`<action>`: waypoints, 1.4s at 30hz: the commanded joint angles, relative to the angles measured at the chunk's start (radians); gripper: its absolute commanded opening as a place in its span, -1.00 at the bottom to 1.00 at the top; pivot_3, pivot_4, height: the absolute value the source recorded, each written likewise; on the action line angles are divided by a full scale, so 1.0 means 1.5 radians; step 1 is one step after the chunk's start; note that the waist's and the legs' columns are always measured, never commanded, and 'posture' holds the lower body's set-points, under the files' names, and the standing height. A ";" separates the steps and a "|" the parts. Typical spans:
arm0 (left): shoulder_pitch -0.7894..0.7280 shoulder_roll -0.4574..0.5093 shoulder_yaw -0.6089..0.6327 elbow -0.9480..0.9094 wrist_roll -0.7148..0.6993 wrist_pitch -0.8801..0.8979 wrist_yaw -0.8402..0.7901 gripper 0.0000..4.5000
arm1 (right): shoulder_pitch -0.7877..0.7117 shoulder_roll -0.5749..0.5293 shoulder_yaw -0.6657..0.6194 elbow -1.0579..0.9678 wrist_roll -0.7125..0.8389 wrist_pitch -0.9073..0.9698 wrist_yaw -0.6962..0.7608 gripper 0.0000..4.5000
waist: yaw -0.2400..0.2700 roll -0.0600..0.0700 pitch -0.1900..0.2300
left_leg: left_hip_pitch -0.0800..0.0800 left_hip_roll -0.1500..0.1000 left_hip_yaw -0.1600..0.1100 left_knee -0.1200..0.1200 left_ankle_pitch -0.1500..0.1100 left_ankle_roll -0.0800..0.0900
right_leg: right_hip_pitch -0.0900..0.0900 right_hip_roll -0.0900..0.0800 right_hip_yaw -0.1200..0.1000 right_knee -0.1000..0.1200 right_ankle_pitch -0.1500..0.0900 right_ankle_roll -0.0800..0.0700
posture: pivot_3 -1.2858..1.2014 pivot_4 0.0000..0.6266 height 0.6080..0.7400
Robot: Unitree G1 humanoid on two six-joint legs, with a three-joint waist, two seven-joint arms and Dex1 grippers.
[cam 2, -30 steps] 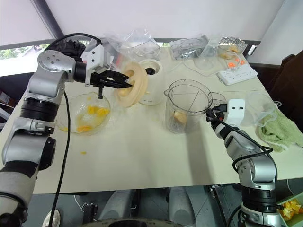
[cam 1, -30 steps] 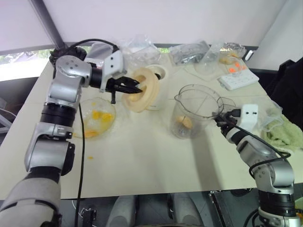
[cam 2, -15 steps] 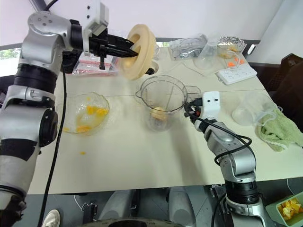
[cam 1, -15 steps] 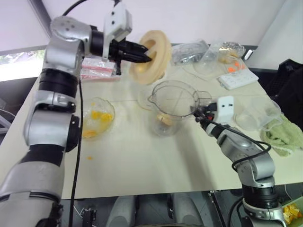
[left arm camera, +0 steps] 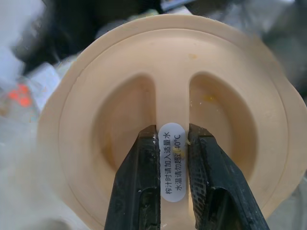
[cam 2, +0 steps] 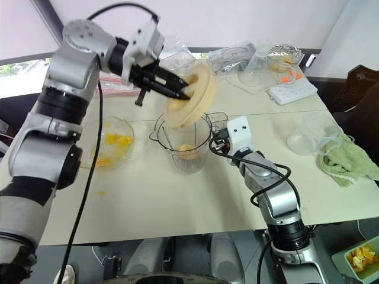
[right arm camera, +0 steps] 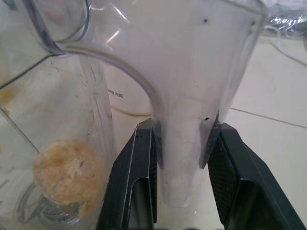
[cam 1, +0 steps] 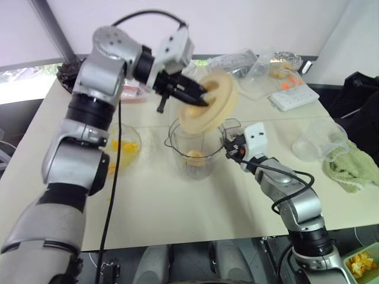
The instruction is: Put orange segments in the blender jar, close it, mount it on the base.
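Between the two claws stands the blender jar (cam 2: 182, 145), upright on the desk (cam 2: 177, 201), with an orange segment (right arm camera: 67, 171) lying at its bottom above the dark blade. The right claw (right arm camera: 180, 143) is closed on the jar's clear side handle (right arm camera: 184, 143), one finger on each side of it, steadying the jar from beside. The left claw (left arm camera: 171, 143) is pinched shut on the central rib of the cream lid (left arm camera: 172, 115), and carries the lid tilted, just above the jar's rim and a little behind it. More orange segments (cam 2: 115, 141) lie in a glass bowl (cam 2: 109, 155) on the desk, well off to the outer side of the left claw.

My judgement: the step in hand is closing the jar. The lid hangs at a steep slant, so unless the wrist levels it, one edge could catch the rim and cock, or push the jar sideways against the right claw's hold. The grip on the narrow rib is slim; a hard press could let the lid twist or slip. I cannot make out the base clearly behind the jar.
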 commanded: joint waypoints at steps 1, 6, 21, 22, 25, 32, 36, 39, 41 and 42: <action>0.001 0.038 -0.041 -0.070 -0.025 0.028 -0.002 -0.91 | -0.012 0.001 -0.005 0.004 -0.031 -0.016 -0.003 -0.61 | 0.002 0.000 0.000 | 0.000 0.000 0.000 0.000 0.000 0.000 | 0.000 0.000 0.000 0.000 0.000 0.000 | 0.03 -0.52 1.00; 0.017 0.066 -0.095 -0.106 -0.008 0.032 -0.002 -0.91 | -0.013 0.002 -0.003 0.008 -0.044 -0.022 0.006 -0.61 | 0.006 0.000 0.000 | 0.000 0.000 0.000 0.000 0.000 -0.001 | 0.000 0.000 0.000 0.000 0.000 0.000 | 0.03 -0.52 1.00; -0.031 -0.059 -0.197 0.083 0.199 0.037 0.022 -0.91 | -0.019 0.020 -0.006 0.001 -0.076 -0.033 0.006 -0.61 | 0.012 0.002 -0.002 | 0.006 -0.001 0.000 0.001 0.000 0.000 | 0.008 0.000 0.000 -0.001 -0.003 0.000 | 0.03 -0.52 1.00; -0.042 -0.074 -0.201 0.104 0.206 0.049 0.026 -0.91 | -0.017 0.024 -0.008 -0.001 -0.077 -0.033 0.001 -0.61 | 0.013 0.002 -0.003 | 0.009 0.000 0.000 0.001 0.000 0.000 | 0.011 0.000 0.000 -0.002 -0.004 0.000 | 0.03 -0.52 1.00; -0.072 -0.116 -0.220 0.170 0.235 0.092 0.056 -0.91 | -0.009 0.032 -0.013 -0.007 -0.085 -0.035 -0.010 -0.61 | 0.014 0.004 -0.004 | 0.011 0.000 -0.001 0.001 0.000 0.000 | 0.016 -0.001 -0.001 -0.005 -0.005 -0.001 | 0.03 -0.52 1.00; -0.086 -0.147 -0.224 0.211 0.279 0.192 0.108 -0.91 | 0.011 0.035 -0.016 -0.027 -0.105 -0.043 -0.031 -0.61 | 0.013 0.009 -0.008 | 0.011 -0.001 -0.003 0.001 0.000 0.001 | 0.019 -0.002 -0.001 -0.011 -0.005 0.000 | 0.03 -0.52 1.00; -0.071 -0.124 -0.224 0.172 0.287 0.219 0.083 -0.91 | 0.013 0.038 -0.020 -0.029 -0.116 -0.055 -0.042 -0.61 | 0.012 0.011 -0.009 | 0.011 0.000 -0.004 0.000 0.000 0.001 | 0.020 -0.002 -0.002 -0.011 -0.005 0.000 | 0.03 -0.52 1.00; -0.056 -0.110 -0.227 0.132 0.288 0.253 0.080 -0.91 | 0.008 0.036 -0.024 -0.025 -0.119 -0.064 -0.046 -0.61 | 0.011 0.012 -0.009 | 0.011 0.000 -0.005 0.000 0.000 0.001 | 0.019 -0.002 -0.002 -0.011 -0.005 0.000 | 0.03 -0.52 1.00; -0.047 -0.103 -0.229 0.108 0.289 0.287 0.083 -0.91 | 0.004 0.035 -0.028 -0.021 -0.120 -0.069 -0.048 -0.61 | 0.011 0.012 -0.009 | 0.011 0.000 -0.005 0.000 0.000 0.001 | 0.019 -0.002 -0.002 -0.011 -0.005 0.000 | 0.03 -0.52 1.00; -0.043 -0.101 -0.229 0.097 0.288 0.305 0.084 -0.91 | 0.002 0.034 -0.029 -0.019 -0.121 -0.071 -0.049 -0.61 | 0.011 0.012 -0.009 | 0.011 0.000 -0.005 0.000 0.000 0.001 | 0.019 -0.002 -0.002 -0.011 -0.005 0.000 | 0.03 -0.52 1.00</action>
